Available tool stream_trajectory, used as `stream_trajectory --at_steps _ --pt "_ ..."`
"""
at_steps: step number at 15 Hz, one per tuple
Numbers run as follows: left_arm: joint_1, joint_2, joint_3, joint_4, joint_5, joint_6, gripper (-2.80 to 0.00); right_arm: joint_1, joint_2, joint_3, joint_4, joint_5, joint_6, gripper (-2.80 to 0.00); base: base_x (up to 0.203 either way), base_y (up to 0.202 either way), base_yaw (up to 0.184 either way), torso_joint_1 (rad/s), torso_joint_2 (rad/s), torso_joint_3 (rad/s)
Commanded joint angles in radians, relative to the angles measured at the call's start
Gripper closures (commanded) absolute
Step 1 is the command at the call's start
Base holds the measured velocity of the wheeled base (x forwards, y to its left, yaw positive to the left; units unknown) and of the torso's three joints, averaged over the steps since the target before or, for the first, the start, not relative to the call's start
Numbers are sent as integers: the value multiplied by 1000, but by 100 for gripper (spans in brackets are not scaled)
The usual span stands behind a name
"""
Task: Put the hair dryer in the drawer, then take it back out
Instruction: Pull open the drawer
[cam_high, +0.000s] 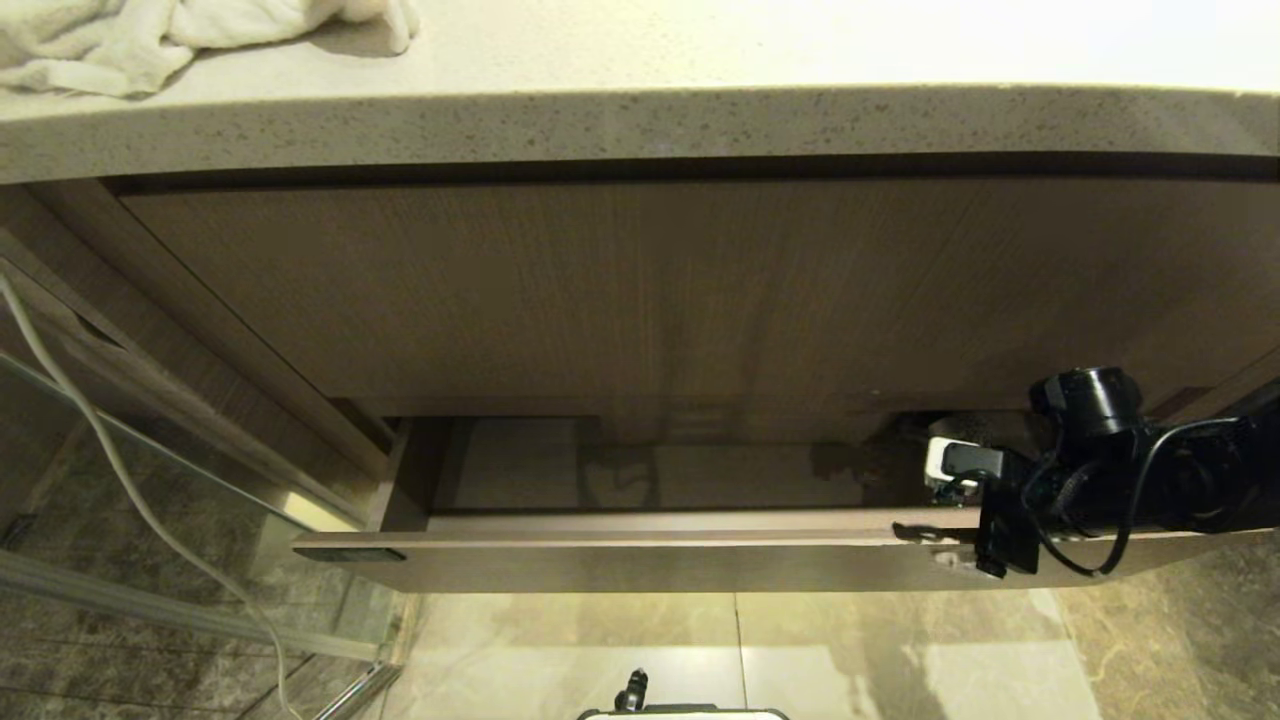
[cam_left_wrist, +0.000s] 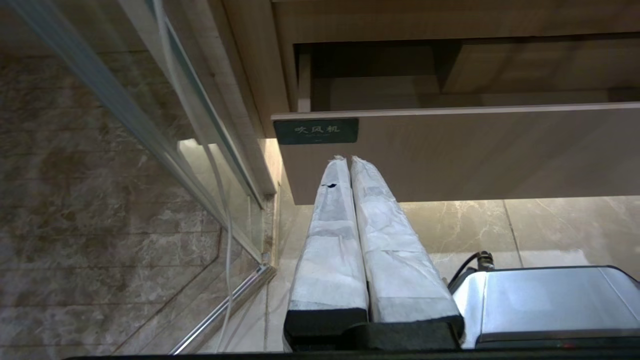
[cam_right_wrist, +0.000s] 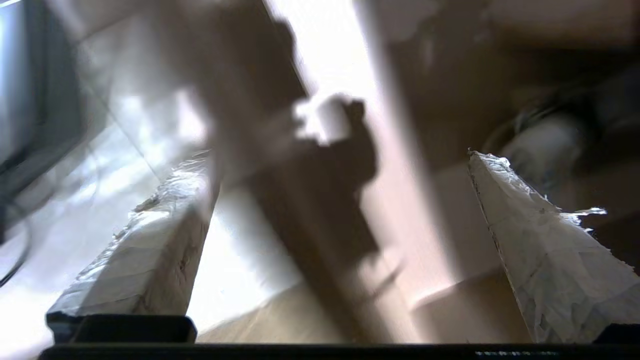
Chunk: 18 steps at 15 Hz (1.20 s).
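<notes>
The drawer (cam_high: 650, 560) stands pulled out under the counter, with a small dark label (cam_high: 350, 553) at its left corner. My right gripper (cam_high: 945, 510) is at the drawer's right end, open wide. In the right wrist view the gripper (cam_right_wrist: 337, 160) straddles the front board, one white-wrapped finger (cam_right_wrist: 540, 240) inside the drawer and the other outside. Beyond the inner finger lies a blurred pale rounded shape with a thin cord, apparently the hair dryer (cam_right_wrist: 545, 145). Nothing is held. My left gripper (cam_left_wrist: 345, 160) is shut and parked low, just below the drawer front (cam_left_wrist: 450, 150).
A white towel (cam_high: 150, 40) lies on the speckled countertop (cam_high: 640, 120). A tall wood panel (cam_high: 650, 290) sits above the drawer. On the left a white cord (cam_high: 120, 470) hangs beside a glass door (cam_left_wrist: 125, 125). The floor below is marble tile (cam_high: 900, 660).
</notes>
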Motion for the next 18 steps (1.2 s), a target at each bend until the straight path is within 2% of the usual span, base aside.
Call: stream_trajectory --at_steps 1,4,6,8,9,11,13,14,18 --pt "0 1 2 0 0 0 0 -2 -150 32 169 3 -9 -280 0 0 0 0 0 0" --pt "0 1 2 0 0 1 0 -4 -346 69 443 3 -9 -280 0 0 0 0 0 0" --pt "0 1 2 0 0 1 0 -12 -431 119 510 3 -4 -280 0 0 0 0 0 0" --pt "0 1 2 0 0 1 0 -52 -454 107 522 5 16 -280 0 0 0 0 0 0" --pt "0 1 2 0 0 0 0 -60 -458 105 524 5 18 0 0 0 0 0 0 0" --pt "0 1 2 0 0 0 0 -98 -460 86 504 5 54 0 0 0 0 0 0 0" --pt "0 1 2 0 0 0 0 -146 -451 11 493 5 170 0 0 0 0 0 0 0" --pt "0 1 2 0 0 1 0 -169 -442 -7 493 4 194 0 0 0 0 0 0 0" --pt "0 1 2 0 0 0 0 -319 -338 -141 534 2 219 0 0 0 0 0 0 0"
